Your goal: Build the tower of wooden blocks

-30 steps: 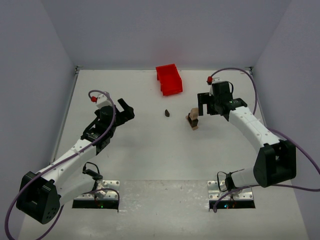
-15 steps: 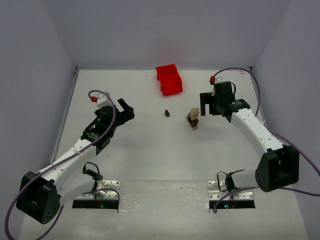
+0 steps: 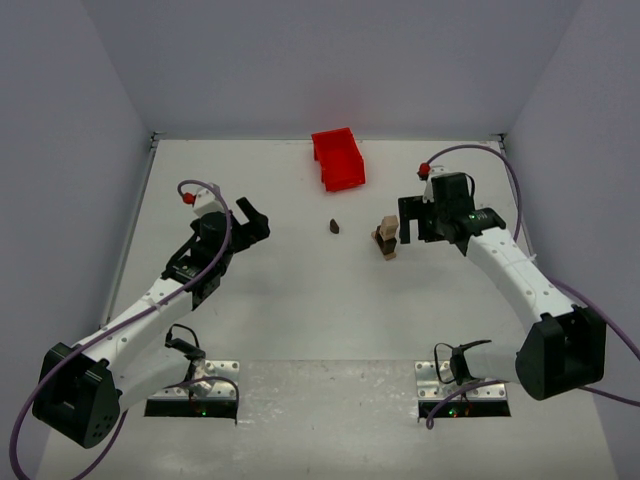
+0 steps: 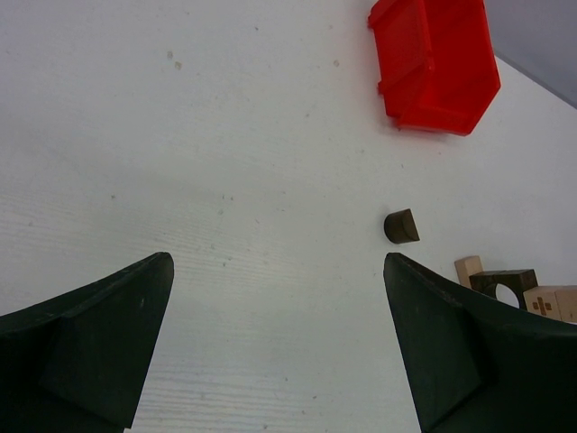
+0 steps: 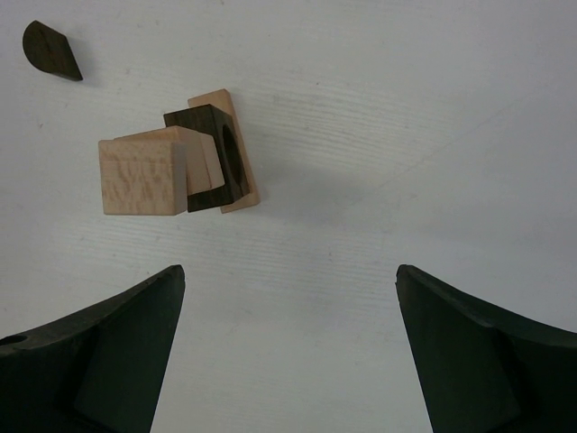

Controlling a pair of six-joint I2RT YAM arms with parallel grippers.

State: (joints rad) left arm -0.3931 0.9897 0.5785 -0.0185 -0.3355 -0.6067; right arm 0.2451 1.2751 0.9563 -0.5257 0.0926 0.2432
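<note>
Overhead: your narrow tower of tan and dark wooden blocks [image 3: 386, 238] stood mid-table. The right gripper [image 3: 408, 224] hung just beside it, spread wide and empty.

Left wrist: the left gripper [image 4: 277, 263] gaped, holding nothing. A small dark brown half-round block [image 4: 401, 226] lay ahead.

Right wrist: the top cube looked offset. You'd do best lowering the next block squarely and releasing gently.

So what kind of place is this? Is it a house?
Probably a robot test lab, not a house. The left arm and right arm are bolted to a white table, plain walls box it in, and a wood block tower stands near a red bin.
</note>
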